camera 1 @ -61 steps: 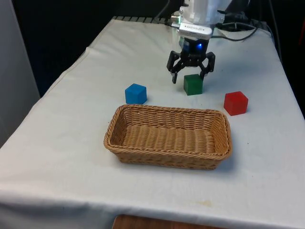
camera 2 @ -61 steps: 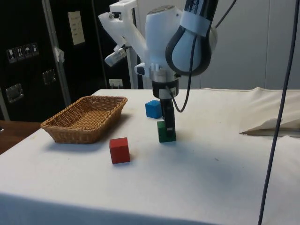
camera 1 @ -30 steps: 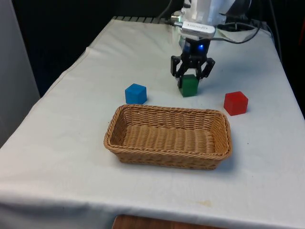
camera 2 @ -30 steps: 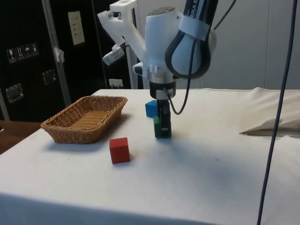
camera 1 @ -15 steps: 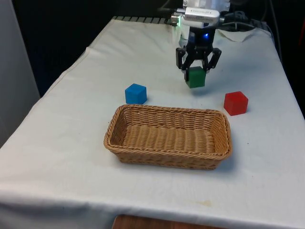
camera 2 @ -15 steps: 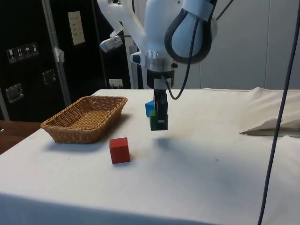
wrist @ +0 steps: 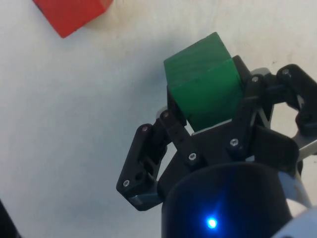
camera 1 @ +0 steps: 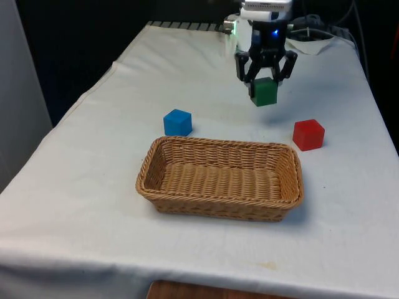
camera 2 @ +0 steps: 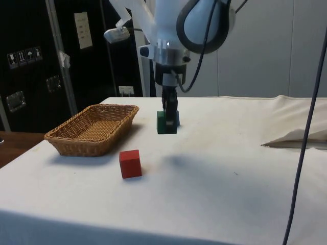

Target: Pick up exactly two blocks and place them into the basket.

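Observation:
My gripper (camera 1: 265,80) is shut on the green block (camera 1: 264,92), which hangs clear of the cloth beyond the wicker basket (camera 1: 163,184). From the side the gripper (camera 2: 168,115) holds that green block (camera 2: 164,123) well above the table. The wrist view has the green block (wrist: 205,87) clamped between both fingers (wrist: 174,130). A blue block (camera 1: 177,122) rests on the cloth behind the basket toward the front view's left. A red block (camera 1: 308,134) sits behind the basket toward the front view's right; it lies in front of the basket (camera 2: 92,130) from the side as the red block (camera 2: 130,163).
The red block's corner (wrist: 72,14) lies on the white cloth under the wrist. Cables (camera 1: 315,38) trail at the far end of the table. A fold of cloth (camera 2: 296,138) lies at the side view's right.
The gripper came down around the green block, shut on it, then lifted it off the cloth, rising and shifting toward the front view's right. The blue and red blocks stayed put.

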